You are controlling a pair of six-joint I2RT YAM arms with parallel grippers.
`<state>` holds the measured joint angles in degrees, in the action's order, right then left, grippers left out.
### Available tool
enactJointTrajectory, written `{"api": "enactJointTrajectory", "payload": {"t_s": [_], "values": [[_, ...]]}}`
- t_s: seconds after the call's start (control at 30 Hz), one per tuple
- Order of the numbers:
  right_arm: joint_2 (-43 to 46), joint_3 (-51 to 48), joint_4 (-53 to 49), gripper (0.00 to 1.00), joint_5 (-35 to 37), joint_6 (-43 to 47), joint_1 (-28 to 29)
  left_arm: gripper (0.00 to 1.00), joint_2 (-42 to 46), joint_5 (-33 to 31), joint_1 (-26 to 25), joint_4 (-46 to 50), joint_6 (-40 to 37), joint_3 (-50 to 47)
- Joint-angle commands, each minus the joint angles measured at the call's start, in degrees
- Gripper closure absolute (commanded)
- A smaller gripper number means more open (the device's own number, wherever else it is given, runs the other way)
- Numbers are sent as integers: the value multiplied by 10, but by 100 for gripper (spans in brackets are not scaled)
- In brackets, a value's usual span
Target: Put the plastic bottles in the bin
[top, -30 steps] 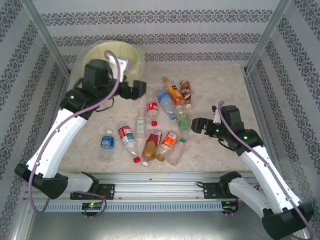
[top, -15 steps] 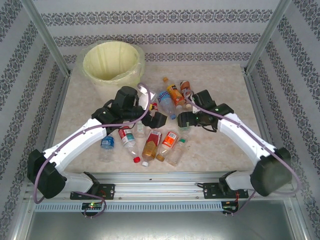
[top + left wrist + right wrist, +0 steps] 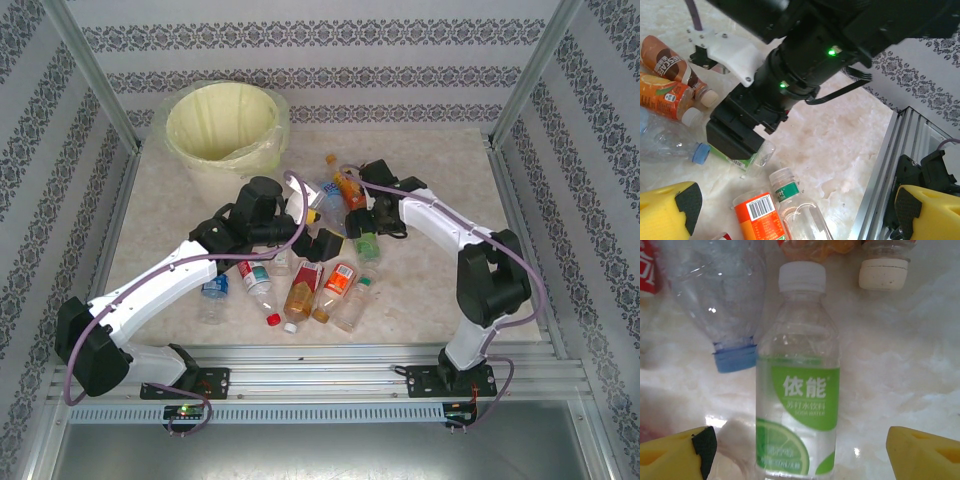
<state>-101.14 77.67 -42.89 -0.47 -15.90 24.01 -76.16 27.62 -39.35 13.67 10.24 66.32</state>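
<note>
Over the green-labelled bottle the right gripper stands spread, one yellow fingertip on each side of the label with bare marble between pad and plastic, so it clamps nothing. The bottle lies flat on the table, with its white cap at the far end from the wrist. Just beside it on the left lies a clear bottle with a blue cap. Past its cap end are an orange-labelled bottle and the pale cap of a brown-labelled bottle.

Just left of the green-labelled bottle in the top view, the left gripper hangs with its jaws wide apart – empty. It is above a barcoded orange bottle and a clear bottle with a green neck band. On the near side of the green-labelled bottle more plastic bottles lie in a loose row.

The bin stands well apart from it, in the far left corner
</note>
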Motion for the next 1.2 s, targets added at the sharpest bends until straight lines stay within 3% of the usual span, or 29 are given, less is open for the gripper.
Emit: {"api": "enactJointTrajectory", "payload": {"t_s": [0.0,0.4,0.77,1.03,1.17], "values": [[-26,28,-6,14,-1,-2,-9,0,0,1,-15,-16,-17,-2],[-103,56,16,16,-25,-11,-13,0,-8,-6,-25,3,-25,9],[-146,64,33,26,-21,-22,-19,0,-16,-4,-34,9,-28,12],[-92,42,50,42,-24,-22,-22,0,-20,-12,-36,8,-21,13],[-22,5,72,42,-31,-34,-27,0,-20,-22,-36,6,-12,13]]}}
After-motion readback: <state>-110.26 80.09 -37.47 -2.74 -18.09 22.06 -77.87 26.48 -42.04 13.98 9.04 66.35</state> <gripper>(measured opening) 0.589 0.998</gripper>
